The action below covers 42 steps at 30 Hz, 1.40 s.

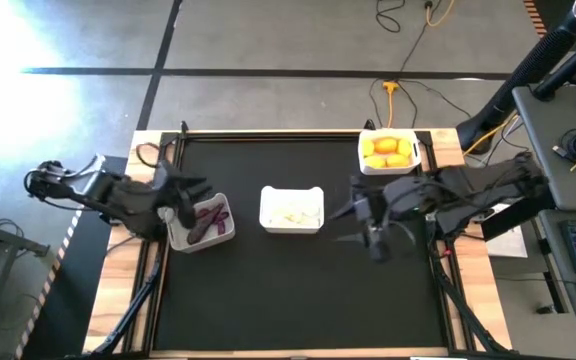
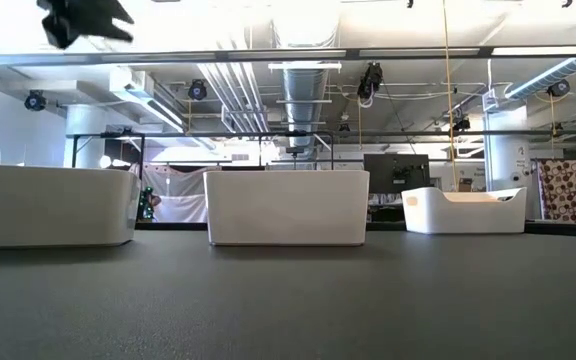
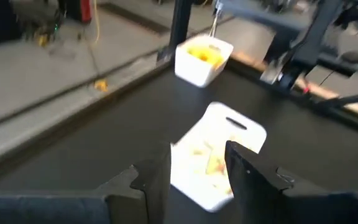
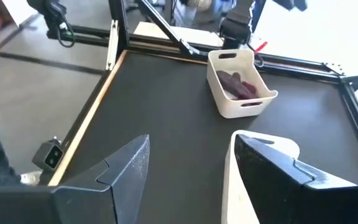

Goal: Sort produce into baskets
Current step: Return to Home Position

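**Entry 1 – left gripper** (image 1: 183, 190): fingers parted, nothing between them. It hangs raised, just beside the left basket (image 1: 196, 243), which holds the purple eggplants (image 1: 208, 218).

**Entry 2 – right gripper** (image 1: 370, 228): fingers set wide apart, empty, hanging over the dark bench (image 1: 298, 300). The middle basket (image 1: 291, 190), with white garlic (image 1: 293, 215) inside, sits near it on the side toward the left arm. The right basket (image 1: 361, 155), filled with yellow lemons (image 1: 386, 150), lies beyond it toward the far bench edge.

**Entry 3 – loose produce:** none visible on the bench.

**Step in hand (judged):** sorting looks finished, and the step is the retreat to the rest pose.

**Next move (judged):** no grasp is required. Each arm must lift and draw back clear of the basket rims, the left one minding the eggplant basket beside it.
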Each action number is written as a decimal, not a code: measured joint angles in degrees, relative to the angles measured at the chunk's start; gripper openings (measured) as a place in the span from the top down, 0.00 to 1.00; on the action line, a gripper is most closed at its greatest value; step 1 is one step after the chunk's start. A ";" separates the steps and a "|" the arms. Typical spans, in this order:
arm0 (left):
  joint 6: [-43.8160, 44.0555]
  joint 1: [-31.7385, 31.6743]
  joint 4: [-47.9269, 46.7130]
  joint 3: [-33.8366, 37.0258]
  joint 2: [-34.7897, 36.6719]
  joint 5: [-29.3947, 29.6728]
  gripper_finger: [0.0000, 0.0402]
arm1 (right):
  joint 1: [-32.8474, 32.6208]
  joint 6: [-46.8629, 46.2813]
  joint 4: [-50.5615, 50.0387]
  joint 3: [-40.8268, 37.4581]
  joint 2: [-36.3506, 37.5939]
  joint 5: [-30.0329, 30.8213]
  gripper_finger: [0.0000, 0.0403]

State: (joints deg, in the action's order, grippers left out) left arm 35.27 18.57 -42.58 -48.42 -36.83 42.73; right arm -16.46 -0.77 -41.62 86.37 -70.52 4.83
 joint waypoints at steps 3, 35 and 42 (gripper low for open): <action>-4.75 0.00 0.27 -1.73 2.58 0.65 0.67 | 1.50 0.53 5.95 -9.52 7.08 -0.34 0.43; -17.09 -0.20 41.66 35.43 36.76 -11.05 0.87 | 13.86 -29.46 64.83 -85.64 66.61 -9.54 0.43; -11.25 -0.22 44.69 42.91 36.82 -12.30 0.94 | 13.87 -15.96 56.34 -85.66 67.75 0.43 0.43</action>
State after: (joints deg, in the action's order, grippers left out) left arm 24.03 18.35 2.11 -5.51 -0.01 30.42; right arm -2.59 -16.73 14.72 0.71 -2.77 5.26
